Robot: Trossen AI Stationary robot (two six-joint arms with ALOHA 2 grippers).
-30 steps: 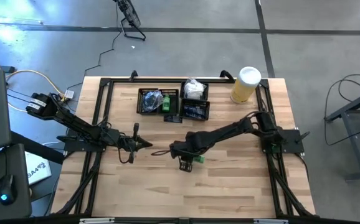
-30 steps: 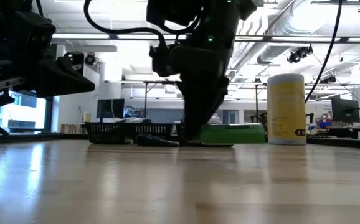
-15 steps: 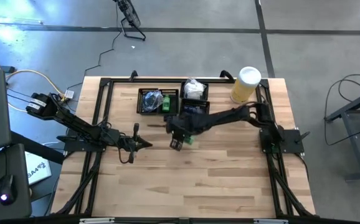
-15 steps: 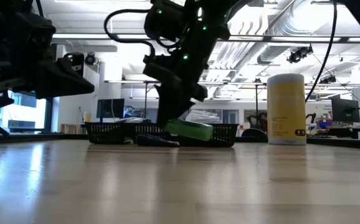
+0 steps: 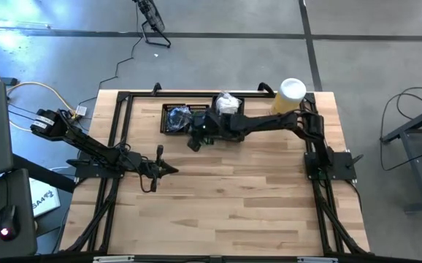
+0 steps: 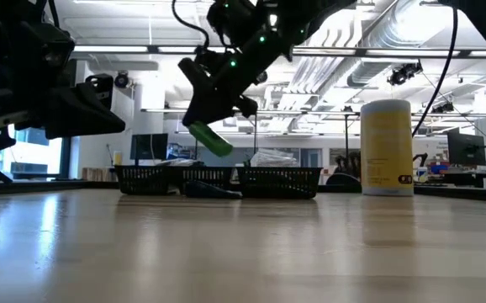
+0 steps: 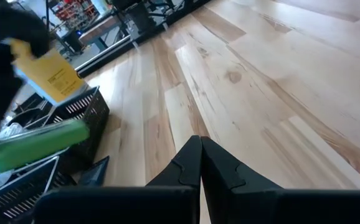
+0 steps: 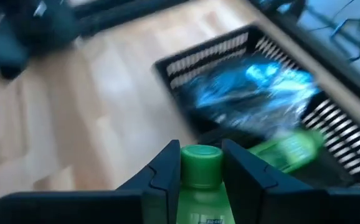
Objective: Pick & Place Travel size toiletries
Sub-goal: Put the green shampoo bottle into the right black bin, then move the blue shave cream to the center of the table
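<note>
Fingers pressed together, the left hand [image 5: 173,170] waits low over the worktop [image 5: 233,204]. Further right, the right hand [image 5: 196,136] clamps a green tube [image 6: 210,139] (cap between its fingers) in the air above the left mesh tray [image 5: 169,126].

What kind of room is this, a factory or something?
Probably a robotics lab or workshop: a wooden workbench carries two dark robot arms, exposed ducts run along the ceiling, and desks with monitors stand behind.
</note>
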